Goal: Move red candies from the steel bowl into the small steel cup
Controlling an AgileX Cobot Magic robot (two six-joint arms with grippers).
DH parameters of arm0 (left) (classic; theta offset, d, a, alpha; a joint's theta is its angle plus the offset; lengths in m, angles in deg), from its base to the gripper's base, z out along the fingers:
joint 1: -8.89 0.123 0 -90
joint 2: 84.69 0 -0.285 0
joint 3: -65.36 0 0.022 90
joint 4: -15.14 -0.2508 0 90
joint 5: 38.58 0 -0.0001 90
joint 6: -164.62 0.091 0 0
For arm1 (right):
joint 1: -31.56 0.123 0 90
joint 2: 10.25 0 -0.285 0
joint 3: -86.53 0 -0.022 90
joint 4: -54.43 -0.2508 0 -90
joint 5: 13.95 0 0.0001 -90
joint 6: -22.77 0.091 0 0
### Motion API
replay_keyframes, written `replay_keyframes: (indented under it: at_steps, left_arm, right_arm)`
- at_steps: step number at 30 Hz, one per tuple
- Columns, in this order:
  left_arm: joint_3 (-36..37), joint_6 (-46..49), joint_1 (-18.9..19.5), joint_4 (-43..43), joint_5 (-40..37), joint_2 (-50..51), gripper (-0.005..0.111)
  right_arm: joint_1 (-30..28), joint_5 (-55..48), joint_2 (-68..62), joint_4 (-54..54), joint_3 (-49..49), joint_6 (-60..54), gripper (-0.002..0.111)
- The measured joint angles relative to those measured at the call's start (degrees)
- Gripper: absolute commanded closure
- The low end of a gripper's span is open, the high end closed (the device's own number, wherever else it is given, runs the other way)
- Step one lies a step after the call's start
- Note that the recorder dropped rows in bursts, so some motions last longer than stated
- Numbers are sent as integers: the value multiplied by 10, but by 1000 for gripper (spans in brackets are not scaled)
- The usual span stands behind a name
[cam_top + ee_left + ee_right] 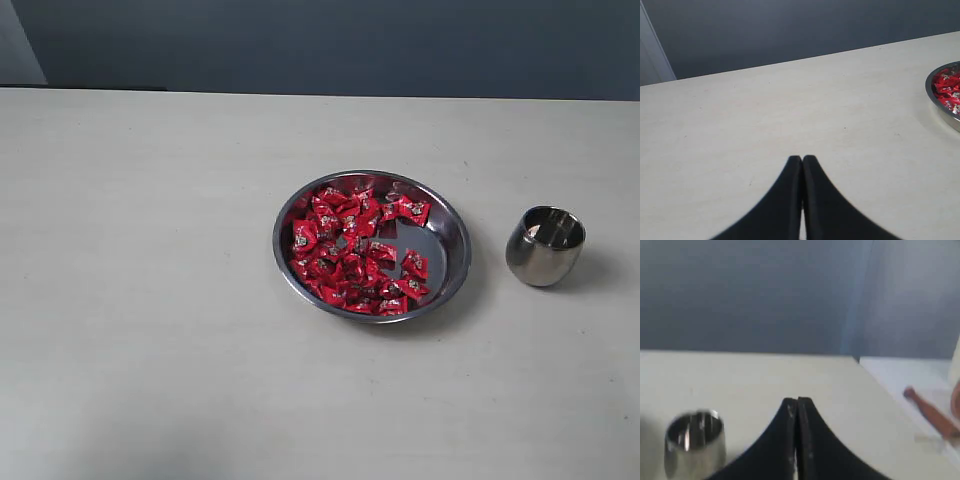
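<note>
Red candies (355, 250) lay heaped in the steel bowl (437, 246) on the worktop (150, 300), the small steel cup (545, 250) standing apart to its right, so picking looked not yet begun: left gripper (802, 159) and right gripper (797, 401) both had jaws closed on nothing, and one would need opening over a candy.

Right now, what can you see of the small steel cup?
The small steel cup is a handle-less tumbler of brushed steel with rounded sides. It stands mouth up on the pale table, right of the steel bowl and apart from it. Inside only reflections show, nothing red. Only the table touches it.
</note>
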Motion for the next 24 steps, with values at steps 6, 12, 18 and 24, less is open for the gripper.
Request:
replay_keyframes:
  at_steps: [6, 12, 18, 24]
  left_arm:
    - [0, 0, 0, 0, 0, 0, 106]
    - [0, 0, 0, 0, 0, 0, 106]
    - [0, 0, 0, 0, 0, 0, 106]
    - [0, 0, 0, 0, 0, 0, 106]
  right_arm:
    - [0, 205, 1, -40, 0, 8, 109]
    - [0, 311, 1, -47, 0, 167, 109]
    - [0, 280, 1, -51, 0, 363, 109]
    - [0, 262, -14, 140, 7, 577, 109]
